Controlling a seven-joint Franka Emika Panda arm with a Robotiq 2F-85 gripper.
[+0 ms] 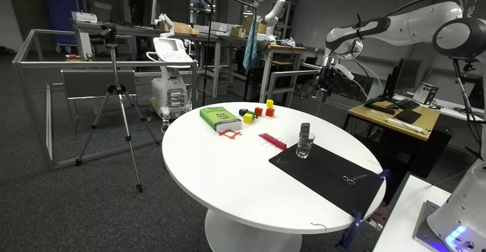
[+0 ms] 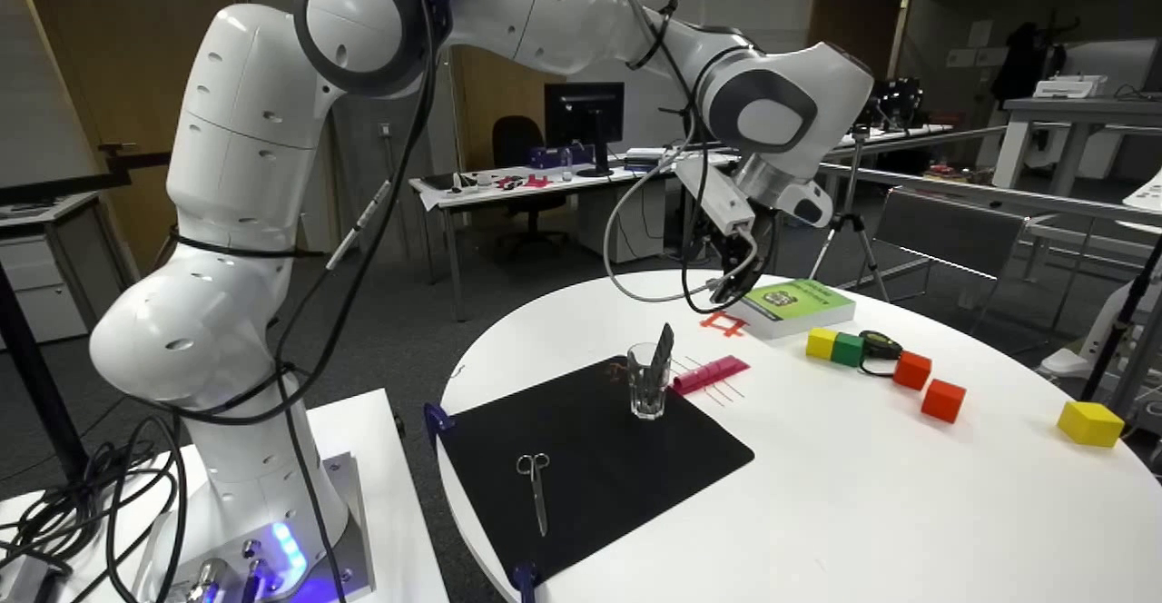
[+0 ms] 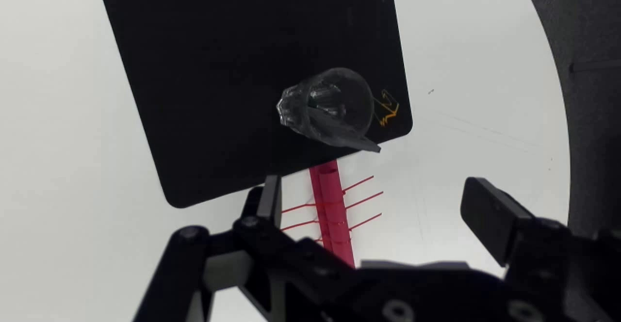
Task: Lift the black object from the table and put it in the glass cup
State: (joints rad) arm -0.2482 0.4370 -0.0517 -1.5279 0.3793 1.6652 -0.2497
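Observation:
The black object (image 1: 305, 129) stands tilted inside the glass cup (image 1: 302, 151), its upper end sticking out above the rim. In an exterior view the black object (image 2: 664, 345) leans against the rim of the glass cup (image 2: 645, 396). In the wrist view the black object (image 3: 363, 142) points out of the glass cup (image 3: 294, 104). The cup stands upright on the black mat on the white round table (image 1: 212, 168). My gripper (image 3: 373, 198) is open with nothing between its fingers. The gripper (image 1: 319, 92) hangs above the table, apart from the cup; it also shows in an exterior view (image 2: 731, 287).
The black mat (image 2: 590, 458) carries scissors (image 2: 537, 489) and is held by blue clamps (image 2: 438, 421). A pink piece with thin sticks (image 2: 713, 373) lies beside the cup. Farther off are a green book (image 2: 794, 303), a red frame (image 2: 723, 323) and several coloured cubes (image 2: 911, 370).

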